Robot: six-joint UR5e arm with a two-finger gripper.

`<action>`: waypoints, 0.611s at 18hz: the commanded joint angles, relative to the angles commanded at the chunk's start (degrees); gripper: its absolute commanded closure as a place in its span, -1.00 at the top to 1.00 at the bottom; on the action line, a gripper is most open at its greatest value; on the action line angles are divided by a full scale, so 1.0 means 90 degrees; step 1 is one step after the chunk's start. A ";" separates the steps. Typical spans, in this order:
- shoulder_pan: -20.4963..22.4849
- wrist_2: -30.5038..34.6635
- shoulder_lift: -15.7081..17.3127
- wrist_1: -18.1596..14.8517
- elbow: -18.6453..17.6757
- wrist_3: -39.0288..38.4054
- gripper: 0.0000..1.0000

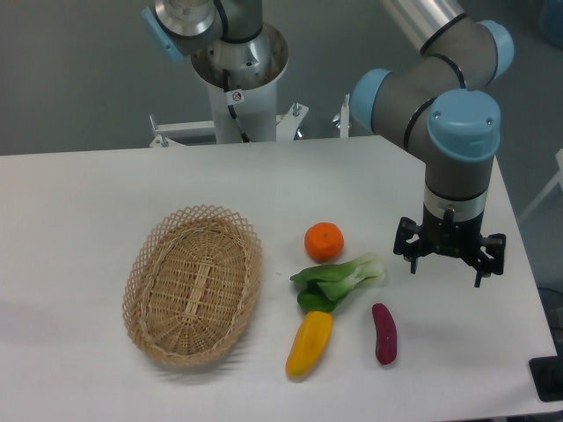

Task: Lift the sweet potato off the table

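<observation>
A white table [106, 189] with rounded corners is seen from a fixed camera, with the UR5e arm [457, 123] reaching in from the upper right. The gripper [447, 264] is held above the right part of the tabletop, pointing downward, its two dark fingers [411, 255] spread wide apart with nothing between them. No object is touched by it.

The sweet potato [384, 332], a slim dark purple-magenta tuber, is found lying flat on the table near the front edge, lengthwise roughly front to back. It is placed below and to the left of the gripper in the picture, apart from it. Just beside it on the left a yellow pepper [310, 343] is laid at a slant, its green stem end pointing up toward a head of bok choy [341, 278]. The pepper's stem end is seen touching or overlapped by the bok choy's dark leaves; which of the two cannot be told. The bok choy's pale stalk end is turned toward the right, near the upper tip of the sweet potato yet apart from it.

A round orange fruit [324, 242] is set just behind the bok choy. An oval wicker basket [149, 264] is placed well to the left of the vegetables, holding nothing that can be seen.
</observation>
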 joint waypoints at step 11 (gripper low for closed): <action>-0.0058 -0.0039 0.0030 0.0155 -0.0498 -0.0857 1.00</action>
